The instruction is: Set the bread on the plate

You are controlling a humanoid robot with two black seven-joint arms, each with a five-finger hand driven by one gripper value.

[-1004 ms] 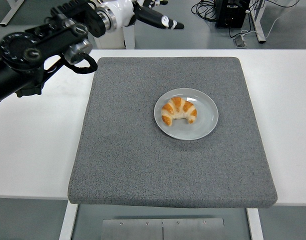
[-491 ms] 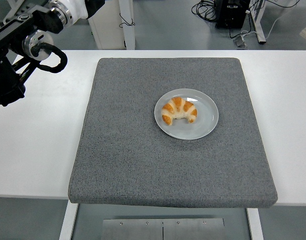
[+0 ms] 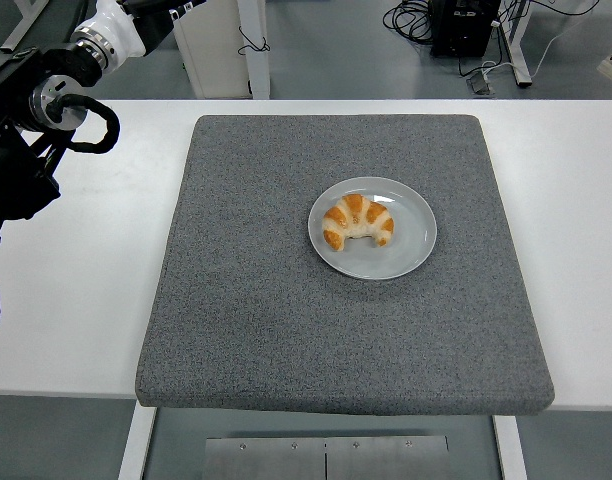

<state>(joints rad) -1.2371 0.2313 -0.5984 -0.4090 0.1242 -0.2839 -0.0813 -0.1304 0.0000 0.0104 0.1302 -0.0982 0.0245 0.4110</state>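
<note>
Bread [image 3: 358, 222] on plate [image 3: 406, 255], well apart from left arm [image 3: 36, 120].

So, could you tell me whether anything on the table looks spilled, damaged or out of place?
Nothing stands out. The bread lies whole on the plate, which sits flat on the grey mat. No crumbs or spills show. The left arm is off at the table's left edge.

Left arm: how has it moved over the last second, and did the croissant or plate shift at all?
The left arm has pulled back from above the mat's far left corner toward the left edge of the picture; its fingers are no longer in view. The croissant stays on the plate, both unmoved on the grey mat.
</note>
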